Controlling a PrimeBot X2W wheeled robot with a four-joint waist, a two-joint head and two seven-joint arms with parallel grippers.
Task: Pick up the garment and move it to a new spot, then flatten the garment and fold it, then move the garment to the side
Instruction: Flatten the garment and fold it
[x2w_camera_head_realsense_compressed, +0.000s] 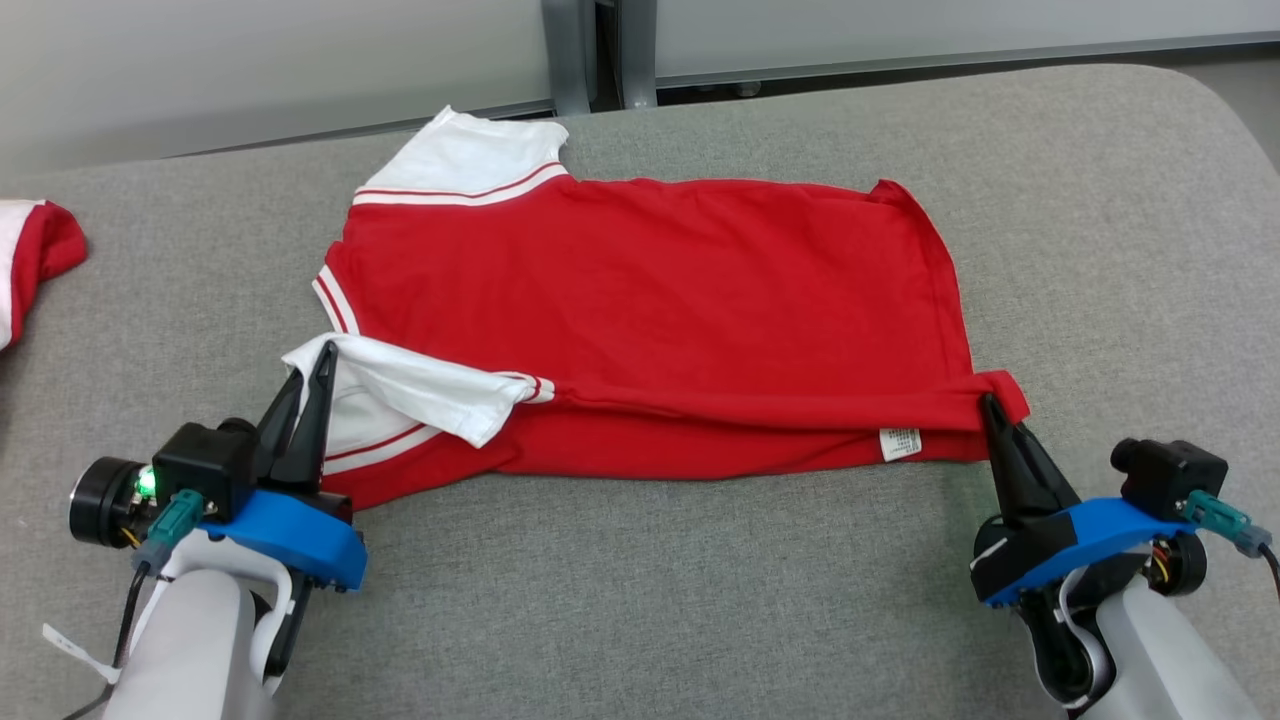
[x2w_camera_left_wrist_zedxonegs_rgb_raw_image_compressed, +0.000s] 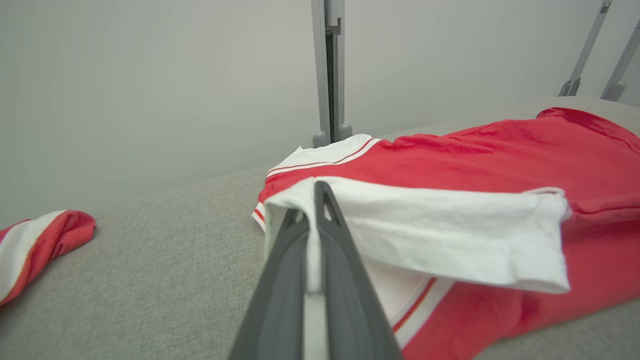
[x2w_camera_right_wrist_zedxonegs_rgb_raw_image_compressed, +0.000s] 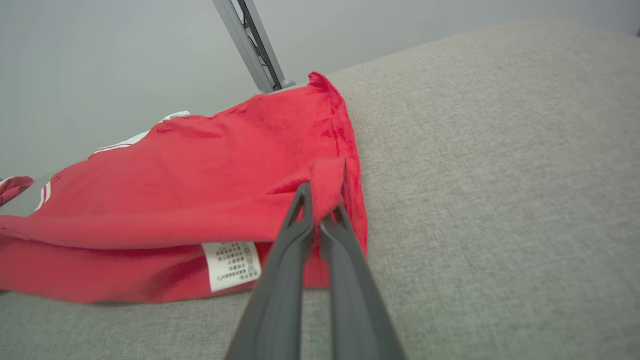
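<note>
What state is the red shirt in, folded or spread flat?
Mid-fold: the red shirt has its near edge doubled over, care label exposed; left gripper and right gripper pinch that edge.

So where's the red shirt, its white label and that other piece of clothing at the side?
red shirt (x2w_camera_head_realsense_compressed: 650, 290): head view, middle of its red body.
white label (x2w_camera_head_realsense_compressed: 900, 443): head view, centre of the tag.
other piece of clothing (x2w_camera_head_realsense_compressed: 50, 245): head view, its red edge.

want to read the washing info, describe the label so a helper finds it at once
On the grey table lies a red shirt with white sleeves. Along its near edge, beside the right gripper, is the label: a small white printed tag, the only white at that red end.
</note>
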